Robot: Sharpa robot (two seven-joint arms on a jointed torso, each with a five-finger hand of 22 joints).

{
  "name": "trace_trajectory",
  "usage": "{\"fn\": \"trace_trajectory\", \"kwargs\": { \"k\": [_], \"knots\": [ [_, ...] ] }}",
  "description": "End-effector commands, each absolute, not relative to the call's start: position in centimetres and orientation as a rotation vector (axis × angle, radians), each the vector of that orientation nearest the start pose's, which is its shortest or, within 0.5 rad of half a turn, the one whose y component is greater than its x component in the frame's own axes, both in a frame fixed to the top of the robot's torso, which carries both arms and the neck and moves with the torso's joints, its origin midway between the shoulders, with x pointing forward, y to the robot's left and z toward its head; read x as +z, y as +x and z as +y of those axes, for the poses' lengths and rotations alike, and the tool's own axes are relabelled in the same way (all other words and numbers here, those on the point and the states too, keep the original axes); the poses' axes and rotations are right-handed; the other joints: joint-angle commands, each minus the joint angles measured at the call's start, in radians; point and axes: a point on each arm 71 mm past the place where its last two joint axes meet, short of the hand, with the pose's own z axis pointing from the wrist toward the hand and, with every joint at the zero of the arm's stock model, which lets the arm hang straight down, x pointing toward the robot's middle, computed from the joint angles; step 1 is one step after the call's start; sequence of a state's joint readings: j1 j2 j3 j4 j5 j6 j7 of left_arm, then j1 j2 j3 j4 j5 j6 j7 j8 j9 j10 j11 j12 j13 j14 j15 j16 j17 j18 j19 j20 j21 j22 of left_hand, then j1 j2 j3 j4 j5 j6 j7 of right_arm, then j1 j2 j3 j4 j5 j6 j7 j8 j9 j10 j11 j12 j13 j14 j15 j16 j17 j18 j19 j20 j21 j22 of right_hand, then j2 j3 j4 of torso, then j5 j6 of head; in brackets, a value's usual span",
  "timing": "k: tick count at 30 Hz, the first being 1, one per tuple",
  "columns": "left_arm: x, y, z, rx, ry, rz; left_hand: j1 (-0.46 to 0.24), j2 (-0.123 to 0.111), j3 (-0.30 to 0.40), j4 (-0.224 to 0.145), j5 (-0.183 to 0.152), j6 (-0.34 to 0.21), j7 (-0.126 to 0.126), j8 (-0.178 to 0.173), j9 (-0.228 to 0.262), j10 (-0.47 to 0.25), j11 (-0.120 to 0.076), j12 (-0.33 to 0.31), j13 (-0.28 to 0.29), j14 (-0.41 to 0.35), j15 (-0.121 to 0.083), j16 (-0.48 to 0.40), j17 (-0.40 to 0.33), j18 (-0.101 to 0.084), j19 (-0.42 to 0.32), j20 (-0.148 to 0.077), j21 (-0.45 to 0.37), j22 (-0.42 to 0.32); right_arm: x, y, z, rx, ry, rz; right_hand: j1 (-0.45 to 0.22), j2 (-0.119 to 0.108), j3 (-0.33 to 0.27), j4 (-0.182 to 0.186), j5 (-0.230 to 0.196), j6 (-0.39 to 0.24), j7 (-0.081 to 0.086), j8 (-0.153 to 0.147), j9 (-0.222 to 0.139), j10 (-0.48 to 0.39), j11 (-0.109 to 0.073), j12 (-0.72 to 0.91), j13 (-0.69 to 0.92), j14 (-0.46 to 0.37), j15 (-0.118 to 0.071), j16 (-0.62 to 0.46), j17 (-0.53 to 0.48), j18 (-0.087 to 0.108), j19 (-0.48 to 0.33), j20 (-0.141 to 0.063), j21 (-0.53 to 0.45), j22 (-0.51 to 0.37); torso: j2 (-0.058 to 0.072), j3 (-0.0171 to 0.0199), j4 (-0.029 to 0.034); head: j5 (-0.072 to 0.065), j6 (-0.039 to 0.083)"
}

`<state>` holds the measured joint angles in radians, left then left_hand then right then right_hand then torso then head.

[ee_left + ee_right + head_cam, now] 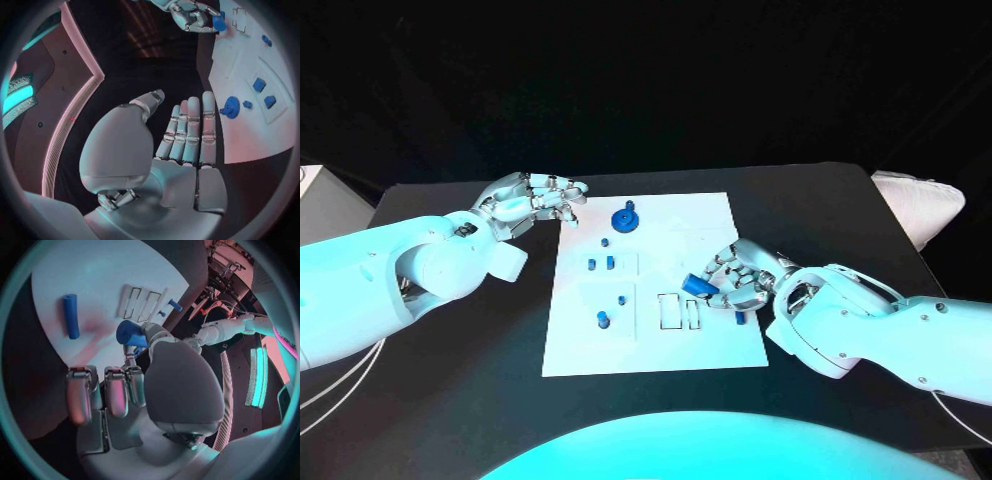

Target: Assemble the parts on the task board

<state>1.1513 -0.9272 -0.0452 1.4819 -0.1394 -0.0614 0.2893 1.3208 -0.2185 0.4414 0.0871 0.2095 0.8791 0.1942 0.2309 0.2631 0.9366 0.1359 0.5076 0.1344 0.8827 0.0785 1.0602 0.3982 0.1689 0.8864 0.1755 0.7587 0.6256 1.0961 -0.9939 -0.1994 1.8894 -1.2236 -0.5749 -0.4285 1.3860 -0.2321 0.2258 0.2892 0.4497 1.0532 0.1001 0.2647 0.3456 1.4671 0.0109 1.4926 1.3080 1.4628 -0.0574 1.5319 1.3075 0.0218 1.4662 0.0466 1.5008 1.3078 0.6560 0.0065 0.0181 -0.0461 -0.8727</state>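
A small blue part (700,286) is pinched by the right hand (737,279) above the white board's (678,216) near right side, beside two slots (681,313), probably for insertion. The left hand (534,201) is held empty, fingers straight, at the far left corner.

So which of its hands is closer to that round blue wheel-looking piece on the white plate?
Left. The left hand hovers just beside the round blue piece; the right hand is farther down the plate, holding a blue part.
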Motion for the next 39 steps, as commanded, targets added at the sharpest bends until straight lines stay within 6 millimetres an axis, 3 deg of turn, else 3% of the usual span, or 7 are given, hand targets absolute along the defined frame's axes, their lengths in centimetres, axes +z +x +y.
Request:
{"fn": "trace_trajectory", "kwargs": {
  "k": [1,5,7,10,12,20,39],
  "knots": [
    [-21.0,47.7,24.6,-1.554,-1.023,1.676,0.008,-0.001,-0.007,0.0,-0.002,0.004,-0.002,0.003,0.001,-0.001,-0.003,0.003,0.001,0.005,-0.005,0.005,-0.001,0.014,0.005,-0.001,-0.006,-0.002,-25.4,36.9,-18.7,0.667,0.343,1.967,-0.028,-0.001,0.01,0.0,-0.023,0.022,-0.014,0.008,-0.002,0.06,-0.005,0.006,0.201,0.086,-0.005,0.004,0.159,-0.009,0.092,-0.007,0.007,0.245,0.001,-0.0005,0.0002,0.0,0.0],
    [-21.0,47.7,24.5,-1.554,-1.022,1.677,0.008,-0.001,-0.007,0.0,-0.002,0.004,-0.002,0.003,0.001,-0.001,-0.003,0.003,0.001,0.005,-0.005,0.005,-0.001,0.014,0.005,-0.001,-0.006,-0.002,-25.9,36.8,-17.8,0.668,0.313,2.025,-0.066,0.0,0.01,0.001,-0.058,0.024,-0.014,0.009,-0.003,0.062,-0.004,0.008,0.203,0.087,-0.004,0.005,0.162,-0.01,0.092,-0.006,0.011,0.247,0.001,-0.0003,0.0008,0.0,0.0],
    [-21.0,47.7,24.5,-1.555,-1.022,1.677,0.008,-0.001,-0.007,0.0,-0.002,0.004,-0.002,0.003,0.001,-0.001,-0.003,0.003,0.001,0.005,-0.005,0.005,-0.001,0.014,0.005,-0.001,-0.006,-0.002,-26.1,36.7,-17.3,0.666,0.293,2.047,-0.124,0.012,0.0,0.002,-0.081,0.025,-0.014,0.01,-0.004,0.064,-0.003,0.009,0.205,0.088,-0.003,0.007,0.169,-0.011,0.093,-0.004,0.014,0.248,0.001,0.0,0.001,0.0,0.0],
    [-21.0,47.7,24.5,-1.555,-1.022,1.677,0.008,-0.001,-0.008,0.001,-0.002,0.004,-0.003,0.004,0.001,-0.001,-0.004,0.004,0.002,0.005,-0.005,0.005,-0.001,0.014,0.006,-0.001,-0.007,-0.002,-26.4,36.7,-16.9,0.659,0.271,2.061,-0.143,0.015,-0.005,0.002,-0.084,0.026,-0.015,0.012,-0.004,0.065,-0.004,0.011,0.207,0.089,-0.003,0.009,0.174,-0.012,0.094,-0.004,0.019,0.249,0.001,-0.0001,0.0016,0.001,0.0],
    [-21.0,47.7,24.5,-1.556,-1.022,1.678,0.008,-0.001,-0.008,0.001,-0.002,0.004,-0.003,0.004,0.001,-0.001,-0.004,0.004,0.002,0.005,-0.005,0.005,-0.001,0.014,0.006,-0.001,-0.007,-0.002,-26.5,36.7,-16.7,0.648,0.261,2.064,-0.161,0.014,-0.017,0.002,-0.113,0.03,-0.017,0.015,-0.003,0.069,-0.006,0.016,0.212,0.091,-0.005,0.012,0.184,-0.013,0.096,-0.005,0.026,0.251,0.001,0.0004,0.0012,0.003,0.0],
    [-21.0,47.7,24.5,-1.555,-1.023,1.68,0.008,-0.001,-0.008,0.001,-0.002,0.004,-0.003,0.004,0.001,-0.001,-0.004,0.004,0.002,0.005,-0.005,0.005,-0.001,0.014,0.006,-0.001,-0.007,-0.002,-26.7,36.8,-16.2,0.616,0.239,2.057,-0.202,0.033,-0.063,0.003,-0.129,0.043,-0.025,0.026,-0.001,0.082,-0.012,0.038,0.231,0.097,-0.01,0.022,0.212,-0.017,0.1,-0.009,0.045,0.256,0.001,0.001,-0.0002,0.006,0.0],
    [-21.0,47.6,24.7,-1.558,-1.026,1.682,0.008,-0.001,-0.008,0.001,-0.002,0.004,-0.003,0.004,0.001,-0.001,-0.004,0.004,0.002,0.005,-0.005,0.005,-0.001,0.014,0.006,-0.001,-0.007,-0.002,-27.0,37.2,-16.1,0.566,0.215,2.029,-0.26,0.08,-0.094,0.005,-0.138,0.057,-0.033,0.039,0.001,0.093,-0.019,0.056,0.246,0.101,-0.016,0.029,0.233,-0.021,0.104,-0.015,0.065,0.262,0.002,0.0007,0.0021,0.007,0.0]
  ]
}}
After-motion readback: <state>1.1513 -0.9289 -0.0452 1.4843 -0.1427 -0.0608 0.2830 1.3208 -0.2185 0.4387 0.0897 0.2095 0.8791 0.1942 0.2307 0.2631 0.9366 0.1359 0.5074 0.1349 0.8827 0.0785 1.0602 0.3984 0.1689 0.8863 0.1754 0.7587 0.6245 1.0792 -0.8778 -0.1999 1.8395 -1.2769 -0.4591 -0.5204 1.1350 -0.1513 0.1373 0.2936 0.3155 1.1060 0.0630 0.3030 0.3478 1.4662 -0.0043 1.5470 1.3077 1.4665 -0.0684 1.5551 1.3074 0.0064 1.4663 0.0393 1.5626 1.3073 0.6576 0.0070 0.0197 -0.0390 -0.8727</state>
